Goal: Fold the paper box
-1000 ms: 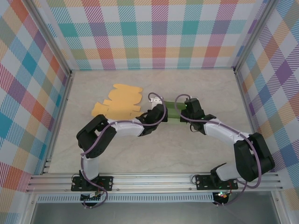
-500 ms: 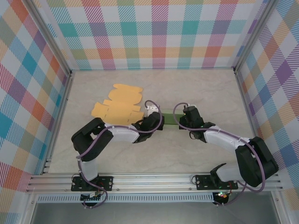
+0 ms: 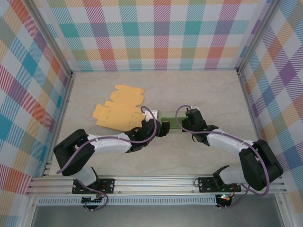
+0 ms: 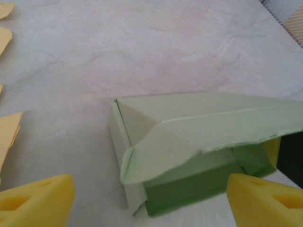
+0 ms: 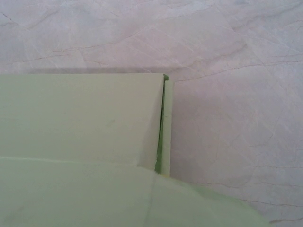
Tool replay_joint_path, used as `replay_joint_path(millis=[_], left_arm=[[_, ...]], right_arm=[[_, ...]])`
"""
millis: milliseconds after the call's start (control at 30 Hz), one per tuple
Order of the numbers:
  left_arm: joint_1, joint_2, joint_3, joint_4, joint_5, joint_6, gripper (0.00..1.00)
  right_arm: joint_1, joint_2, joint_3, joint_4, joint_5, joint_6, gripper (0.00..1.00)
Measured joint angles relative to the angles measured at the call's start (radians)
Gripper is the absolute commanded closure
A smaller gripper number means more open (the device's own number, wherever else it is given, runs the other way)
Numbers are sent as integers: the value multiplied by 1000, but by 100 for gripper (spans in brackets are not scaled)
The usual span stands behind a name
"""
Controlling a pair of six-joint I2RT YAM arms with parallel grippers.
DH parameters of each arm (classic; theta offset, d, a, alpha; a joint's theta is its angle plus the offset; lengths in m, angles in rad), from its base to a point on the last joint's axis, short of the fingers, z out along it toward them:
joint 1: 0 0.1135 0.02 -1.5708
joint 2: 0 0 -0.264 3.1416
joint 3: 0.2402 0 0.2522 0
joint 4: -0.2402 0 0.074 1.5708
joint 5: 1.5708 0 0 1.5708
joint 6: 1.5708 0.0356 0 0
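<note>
Left to right across the table (image 3: 213, 94): flat yellow blanks (image 3: 120, 109) lie left of centre. The left gripper (image 3: 165, 128) has its jaws spread wide, clear of the green box (image 3: 172, 122) at table centre, and the right gripper (image 3: 185, 121) is at the box's right end, jaw state not discernible to us. We judge that the unheld, creased lid flap (image 4: 199, 123) may spring up, or the light box may slide if pushed from one end. We see nothing inside it under the flap.

Your paper box (image 4: 189, 137) is matt pale-green card, one edge ragged; the bench (image 4: 142, 47) looks smooth, faintly veined like stone; the fingers (image 4: 38, 201) look matt yellow plastic.
</note>
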Motion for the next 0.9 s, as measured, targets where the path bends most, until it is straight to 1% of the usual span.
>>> replay_joint_path(millis=[67, 100, 133, 200, 333, 433, 533, 633, 700, 800, 900], left_arm=[[-14, -37, -31, -25, -4, -12, 15], [-22, -61, -47, -40, -4, -20, 15], [-30, -89, -63, -57, -4, -28, 15], [-45, -147, -83, -90, -5, -35, 15], [-64, -270, -89, -135, -11, -44, 15], [-64, -349, -89, -156, -13, -48, 15], [-64, -391, -84, -189, -35, -44, 0], [-63, -385, -33, -275, -81, -21, 0], [-57, -360, 39, -346, -114, -3, 0], [-35, -304, 162, -417, -143, 26, 0], [7, -240, 261, -454, -161, 64, 0]], right_arm=[[3, -4, -7, -9, -1, 0, 75], [4, -8, -10, -20, -1, 3, 71], [6, -16, -12, -28, -2, 5, 63], [9, -40, -15, -48, -4, 10, 55], [14, -116, -16, -96, -14, 15, 38], [17, -187, -17, -145, -30, 23, 29], [18, -273, -17, -214, -51, 36, 17], [18, -358, -14, -290, -69, 51, 7], [18, -404, 8, -352, -74, 60, 1], [18, -422, 90, -433, -68, 68, 0], [14, -383, 208, -483, -48, 67, 1]])
